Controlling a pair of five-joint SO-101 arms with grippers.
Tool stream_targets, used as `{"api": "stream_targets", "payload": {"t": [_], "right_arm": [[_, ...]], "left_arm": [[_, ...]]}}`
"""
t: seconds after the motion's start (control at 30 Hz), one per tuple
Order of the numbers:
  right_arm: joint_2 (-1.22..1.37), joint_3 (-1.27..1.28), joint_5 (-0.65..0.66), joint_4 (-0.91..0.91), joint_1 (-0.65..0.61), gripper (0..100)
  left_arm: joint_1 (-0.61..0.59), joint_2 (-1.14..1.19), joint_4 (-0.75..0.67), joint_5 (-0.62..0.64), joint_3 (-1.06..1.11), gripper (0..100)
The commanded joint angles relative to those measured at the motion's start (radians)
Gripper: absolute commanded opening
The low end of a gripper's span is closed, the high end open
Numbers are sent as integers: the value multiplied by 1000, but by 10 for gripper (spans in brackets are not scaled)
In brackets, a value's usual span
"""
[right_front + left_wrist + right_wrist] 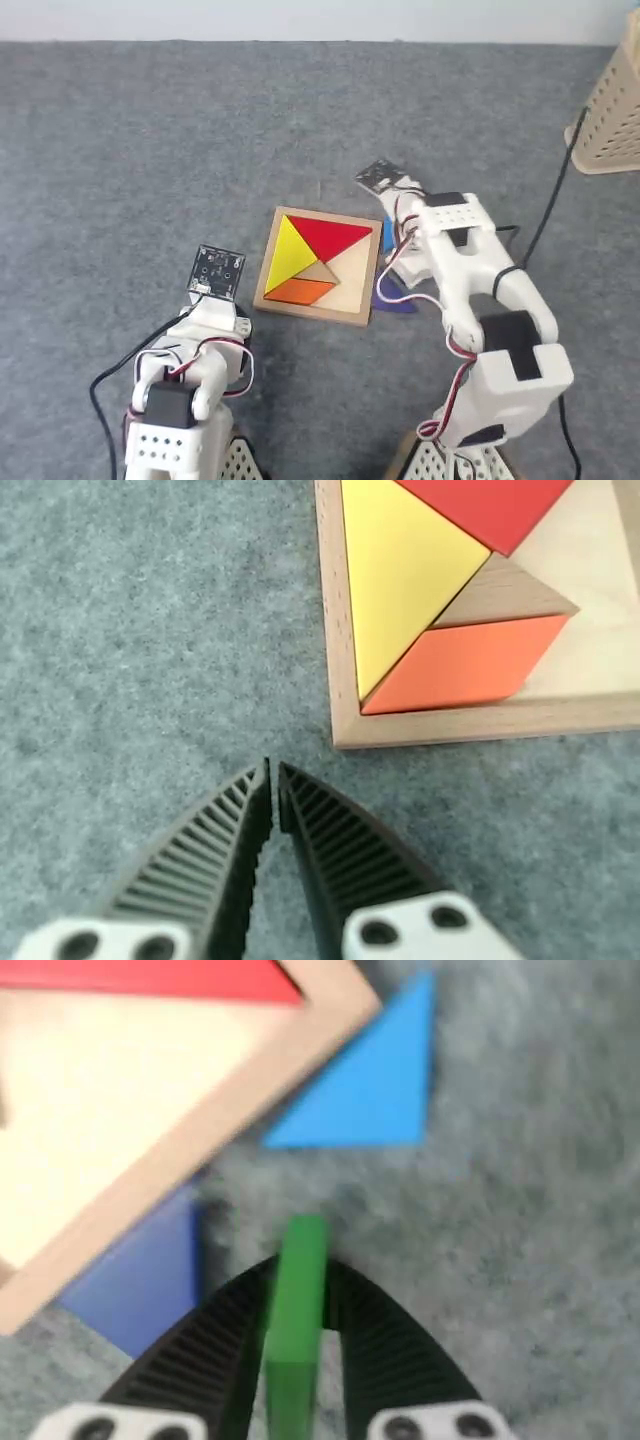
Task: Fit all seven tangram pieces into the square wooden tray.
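Right gripper (298,1266) clamped on green piece (297,1300), held on edge, standing upright between the jaws; its outline cannot be read edge-on. It hangs over grey carpet (120,150) just outside a corner of the wooden tray (230,1110).

- Tray holds four: red triangle (328,237), yellow triangle (288,255), orange parallelogram (300,291), small tan triangle (319,272). Bare floor remains on the side nearest the right arm (470,270).
- Step in hand, as judged: carry green over the rim and seat it in that bare area.
- To do it well: lift enough to clear the rim, turn the wrist so an edge of the piece lines up with the tan or red one, and lower until it can tip flat rather than dropping it from height. A piece held on edge will likely fall to one side, so release low and near a wall.

Around:
- Light blue triangle (375,1090) on the carpet, touching or just beside the tray corner.
- Dark blue piece (140,1280) against the tray's outer rim, close under the gripper. A low swing could nudge either one, or shift the tray.
- Left gripper (272,780) shut and empty, over carpet near the opposite tray corner, not in the path.
- Beige basket with small holes at the table's far edge, well apart
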Motion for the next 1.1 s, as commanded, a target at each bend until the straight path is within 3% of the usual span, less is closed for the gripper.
{"api": "stream_targets", "payload": {"t": [0.0,0.33,0.5,0.67,1.07], "right_arm": [[-13,-91,-44,62,44,7],[-88,-180,-68,188,13,7],[-196,-180,-69,208,-213,7],[-50,-292,-101,206,-383,7],[160,-434,-140,211,-390,33]], "left_arm": [[0,-20,6,9,-19,12],[0,-20,6,9,-19,12],[0,-20,6,9,-19,12],[0,-20,6,9,-19,12],[0,-20,6,9,-19,12]]}}
